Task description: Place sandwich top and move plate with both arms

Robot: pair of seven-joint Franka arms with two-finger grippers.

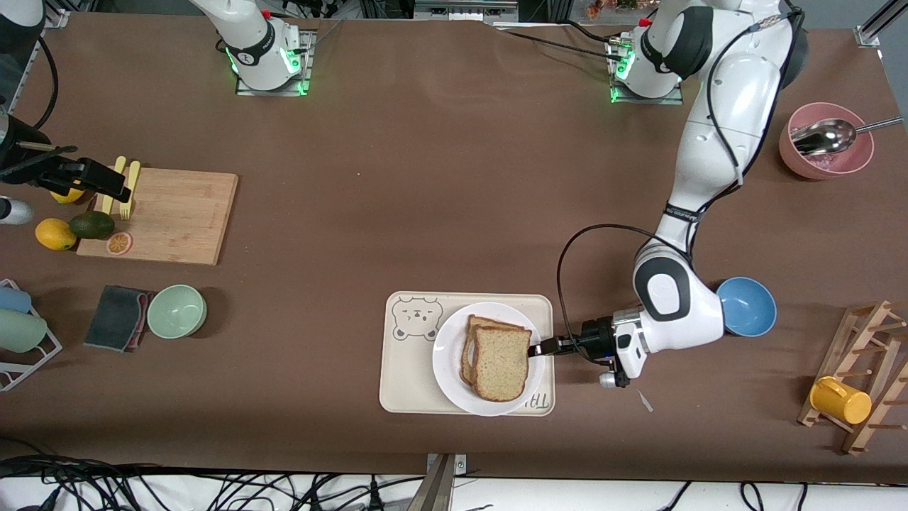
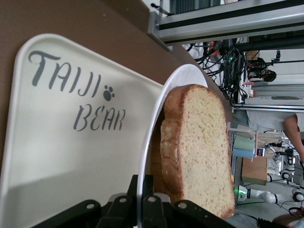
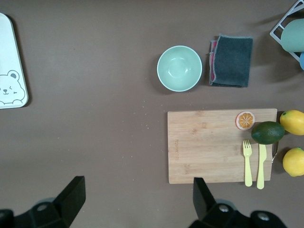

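Sandwich top [image 1: 501,363] sits on the lower slice, stack on the white plate [image 1: 448,358].
Plate is held above the cream bear tray [image 1: 399,376], toward the front-camera edge of the table. Left gripper [image 1: 537,349] is low at the plate's rim on the left arm's side, fingers [image 2: 151,207] pinching the rim. Right gripper [image 3: 135,199] waits above the cutting board [image 1: 177,215], fingers spread, holding nothing.

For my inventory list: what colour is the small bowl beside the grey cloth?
Pale mint green bowl, seen best in the right wrist view, beside the cloth.
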